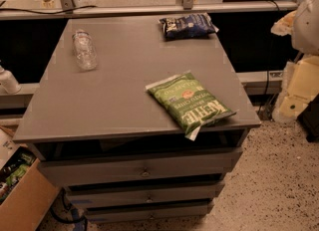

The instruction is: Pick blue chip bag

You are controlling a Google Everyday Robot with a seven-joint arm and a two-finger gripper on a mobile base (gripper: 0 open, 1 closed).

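Camera view is showing you at the approach step: the blue chip bag point(188, 26) is lying untouched at the far right corner of the grey cabinet top point(124, 95). Your gripper point(299, 88) is hanging at the right edge, well apart from it and partly cut off, so you cannot tell whether it is open or closed. Next you are probably reaching far, past the green bag point(192, 104).
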